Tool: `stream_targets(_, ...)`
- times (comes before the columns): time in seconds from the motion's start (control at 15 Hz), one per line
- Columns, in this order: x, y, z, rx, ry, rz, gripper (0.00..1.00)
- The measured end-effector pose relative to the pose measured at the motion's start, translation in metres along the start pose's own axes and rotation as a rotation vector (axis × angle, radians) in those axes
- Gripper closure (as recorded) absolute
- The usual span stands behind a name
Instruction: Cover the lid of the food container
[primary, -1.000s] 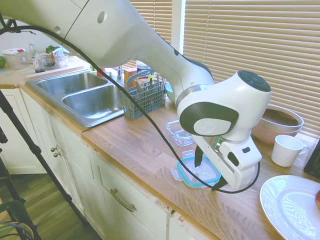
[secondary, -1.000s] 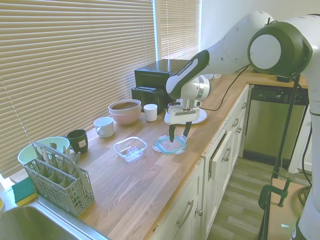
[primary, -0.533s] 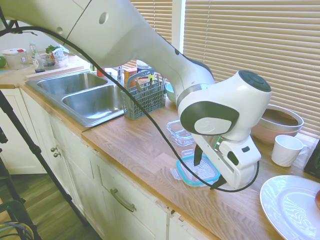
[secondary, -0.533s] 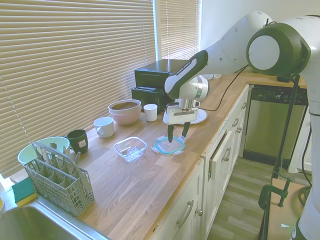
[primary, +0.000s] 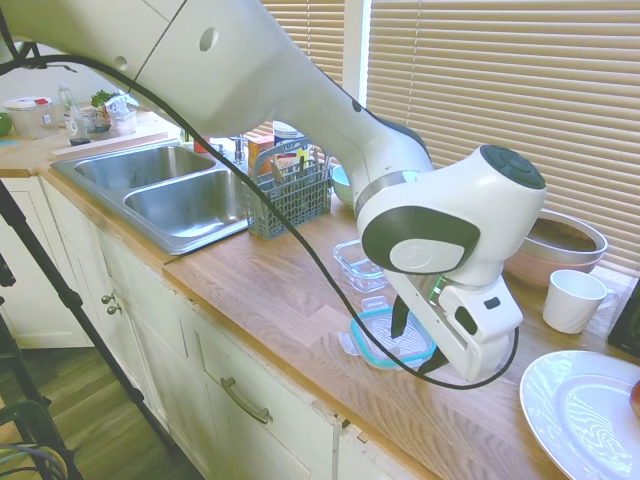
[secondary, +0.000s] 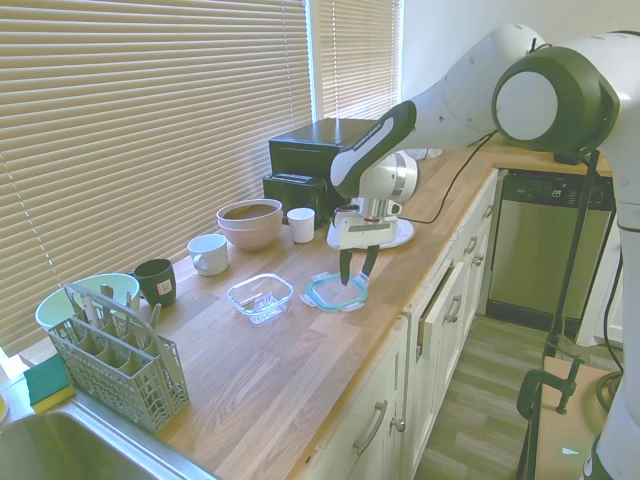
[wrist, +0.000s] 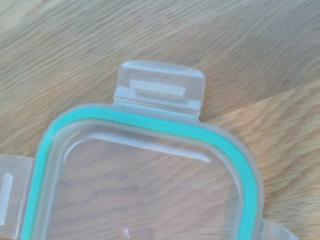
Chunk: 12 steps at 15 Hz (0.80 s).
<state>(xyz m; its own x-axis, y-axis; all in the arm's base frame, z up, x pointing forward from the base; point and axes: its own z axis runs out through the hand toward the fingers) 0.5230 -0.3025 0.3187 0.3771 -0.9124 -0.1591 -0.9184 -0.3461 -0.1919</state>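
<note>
The lid (primary: 378, 341) lies flat on the wooden counter, clear with a teal seal rim and snap tabs. It also shows in the second exterior view (secondary: 328, 294) and fills the wrist view (wrist: 150, 190). My gripper (primary: 414, 342) points straight down onto it, open. One fingertip stands over the lid's inner part and the other at its rim nearest the white plate. The food container (primary: 358, 266), a small clear square tub, sits open on the counter (secondary: 260, 297), a short way from the lid on the sink side.
A pink bowl (secondary: 250, 222), white cups (secondary: 208, 254) and a black cup (secondary: 155, 282) line the window side. A white plate (primary: 585, 415) lies beyond the lid. A grey cutlery basket (primary: 290, 195) and the sink (primary: 180, 195) are past the container. The counter's front edge runs close by the lid.
The gripper has stayed about where it was. The lid has slid slightly toward the container, and the fingers look a bit closer together.
</note>
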Motion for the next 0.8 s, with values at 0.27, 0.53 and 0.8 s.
stream_targets(0.27,0.0005,0.0009,0.0021,0.001,-0.005,0.006,1.0)
stream_targets(0.53,-0.0032,-0.0038,0.0048,0.0,-0.01,0.002,1.0)
stream_targets(0.8,-0.0043,-0.0069,0.0031,-0.001,-0.016,-0.002,1.0)
